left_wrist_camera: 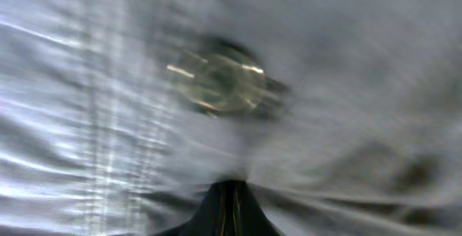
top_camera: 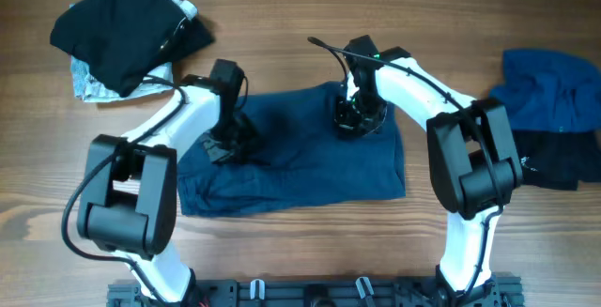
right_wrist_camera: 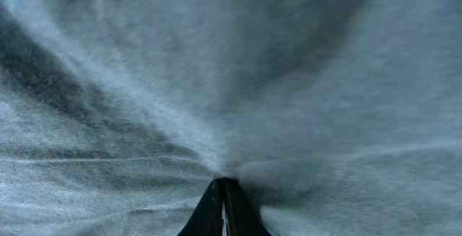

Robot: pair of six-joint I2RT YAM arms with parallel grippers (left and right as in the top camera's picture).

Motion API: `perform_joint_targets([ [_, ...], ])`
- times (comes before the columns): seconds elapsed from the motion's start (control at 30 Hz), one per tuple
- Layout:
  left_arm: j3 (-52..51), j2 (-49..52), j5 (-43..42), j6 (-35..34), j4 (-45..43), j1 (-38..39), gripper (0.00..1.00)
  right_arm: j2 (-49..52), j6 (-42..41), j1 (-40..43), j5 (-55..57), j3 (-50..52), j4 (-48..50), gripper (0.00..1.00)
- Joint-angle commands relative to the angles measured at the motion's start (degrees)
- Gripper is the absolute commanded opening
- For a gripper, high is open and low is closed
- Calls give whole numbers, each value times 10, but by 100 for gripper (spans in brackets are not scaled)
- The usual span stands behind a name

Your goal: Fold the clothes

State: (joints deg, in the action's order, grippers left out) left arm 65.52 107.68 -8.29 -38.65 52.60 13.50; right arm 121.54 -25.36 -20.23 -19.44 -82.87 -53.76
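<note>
A dark blue garment [top_camera: 300,161] lies spread on the wooden table in the overhead view. My left gripper [top_camera: 225,143] is down on its left part; in the left wrist view its fingers [left_wrist_camera: 229,193] are shut, pinching the cloth [left_wrist_camera: 346,84], with a round metal button [left_wrist_camera: 216,83] just beyond. My right gripper [top_camera: 355,117] is down on the garment's upper right part; in the right wrist view its fingers [right_wrist_camera: 224,193] are shut on the blue cloth [right_wrist_camera: 216,70], which puckers toward the fingertips.
A black garment [top_camera: 127,25] on a pale cloth lies at the back left. A blue garment [top_camera: 549,86] over a black one [top_camera: 559,161] lies at the right edge.
</note>
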Motion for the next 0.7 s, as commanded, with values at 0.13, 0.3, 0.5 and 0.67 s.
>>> perform_joint_targets([
  [0.13,-7,10,97,40,-3,-104,6,20,-2,88,106,1,-14,4],
  [0.3,5,10,103,87,-38,-165,4,20,14,127,130,-5,-10,4],
  [0.5,145,-55,107,95,133,-166,4,-28,25,127,162,-117,-148,4],
  [0.67,147,-133,-5,80,222,-87,4,-131,110,61,13,-120,-198,4],
])
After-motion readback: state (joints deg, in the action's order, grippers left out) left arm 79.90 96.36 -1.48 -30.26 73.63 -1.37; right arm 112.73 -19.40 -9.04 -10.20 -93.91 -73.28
